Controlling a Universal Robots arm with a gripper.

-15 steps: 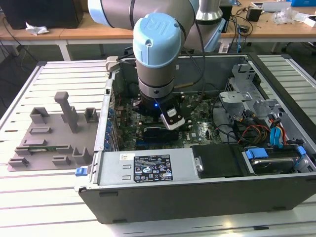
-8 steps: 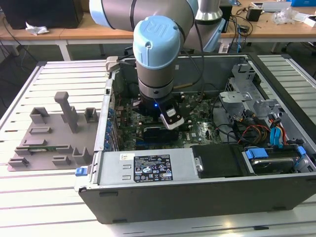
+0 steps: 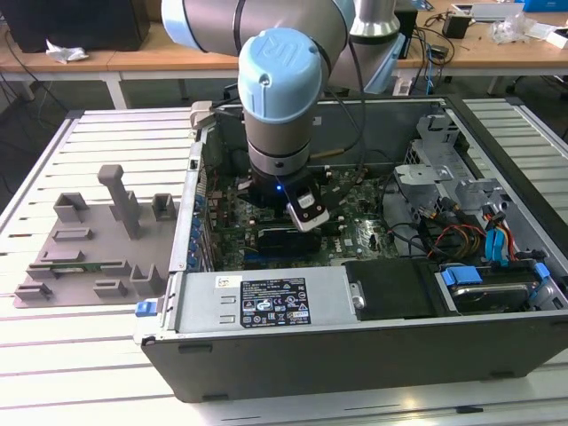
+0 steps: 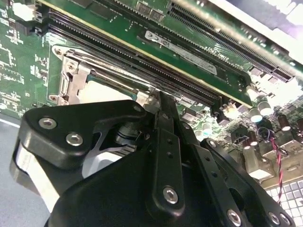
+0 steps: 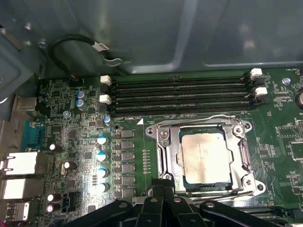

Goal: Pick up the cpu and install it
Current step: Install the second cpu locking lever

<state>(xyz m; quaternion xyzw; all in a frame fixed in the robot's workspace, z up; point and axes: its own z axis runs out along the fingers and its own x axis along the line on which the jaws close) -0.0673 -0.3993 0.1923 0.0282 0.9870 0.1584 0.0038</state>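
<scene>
Open computer case point(image 3: 266, 373) | cpu point(image 5: 206, 158) seated in socket point(image 5: 163, 142) | hand point(image 5: 163, 191) partly cropped, gripper shut on nothing

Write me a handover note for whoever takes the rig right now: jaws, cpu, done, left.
Gripper: low over the motherboard inside the open PC case, at the socket's edge. Jaws state: shut, holding nothing.
Cpu: lying flat in the socket frame in the first wrist view, beside the RAM slots.
Done: cpu looks placed in the socket.
Left: confirm it is fully seated; the grey fixture tray outside the case looks empty of it.
</scene>
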